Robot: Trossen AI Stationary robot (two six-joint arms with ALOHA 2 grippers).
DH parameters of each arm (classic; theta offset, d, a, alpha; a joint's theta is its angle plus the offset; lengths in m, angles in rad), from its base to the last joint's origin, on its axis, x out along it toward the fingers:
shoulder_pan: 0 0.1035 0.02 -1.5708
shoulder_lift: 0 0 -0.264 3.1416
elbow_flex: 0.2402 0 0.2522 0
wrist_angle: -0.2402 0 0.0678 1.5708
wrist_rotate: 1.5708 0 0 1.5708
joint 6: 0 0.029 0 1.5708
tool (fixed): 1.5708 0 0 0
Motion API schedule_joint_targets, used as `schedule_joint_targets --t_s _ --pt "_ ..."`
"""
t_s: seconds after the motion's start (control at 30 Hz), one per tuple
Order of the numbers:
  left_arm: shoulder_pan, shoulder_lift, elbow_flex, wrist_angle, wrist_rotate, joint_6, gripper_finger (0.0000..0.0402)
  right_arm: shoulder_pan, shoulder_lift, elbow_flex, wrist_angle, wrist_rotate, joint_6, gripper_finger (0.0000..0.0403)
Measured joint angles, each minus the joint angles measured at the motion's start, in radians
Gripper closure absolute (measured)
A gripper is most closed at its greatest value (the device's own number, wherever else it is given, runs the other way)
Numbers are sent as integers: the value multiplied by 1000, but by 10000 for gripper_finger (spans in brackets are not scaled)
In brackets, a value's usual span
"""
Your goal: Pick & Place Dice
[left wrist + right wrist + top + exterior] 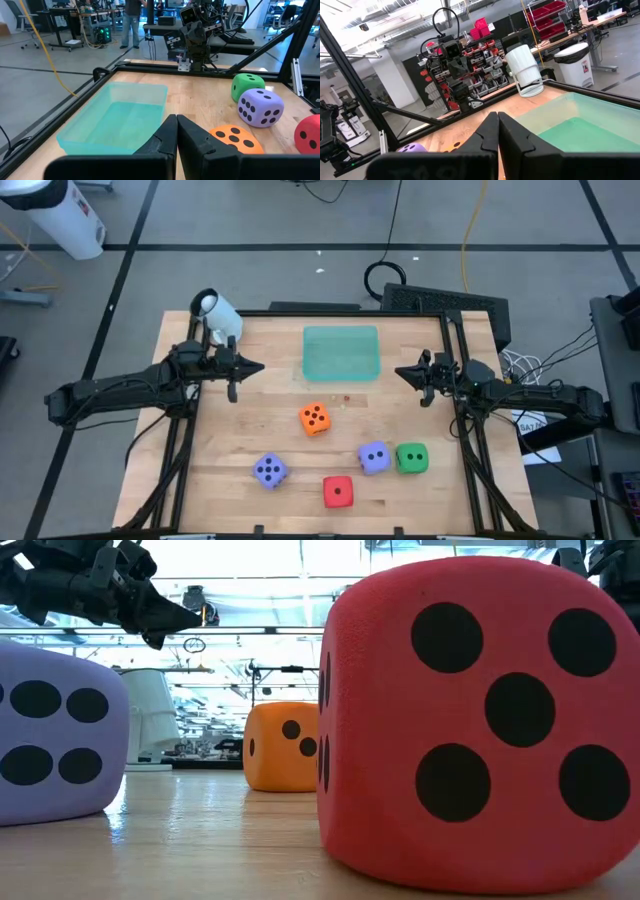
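Five dice lie on the wooden table: orange [315,418] in the middle, a lavender one [269,470] near left, red [338,491] nearest the front edge, a second lavender one [373,458] and green [412,458] side by side to the right. In the low view the red die [480,720] fills the foreground, the orange die [282,746] sits behind, a lavender die [55,730] at left. My left gripper [262,366] hovers shut at the table's left, my right gripper [399,371] shut at its right. Both are raised and touch nothing.
A flat translucent teal tray [341,352] lies at the far middle of the table, between the two grippers. A white cylinder-shaped device [216,313] stands at the far left corner. Black frame rails run along the table's left and right sides.
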Motion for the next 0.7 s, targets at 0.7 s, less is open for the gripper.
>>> schedule_joint_targets --t_s 0.7 --pt "0 1 0 66 0 2 385 0 0 0 0 0 0 403"
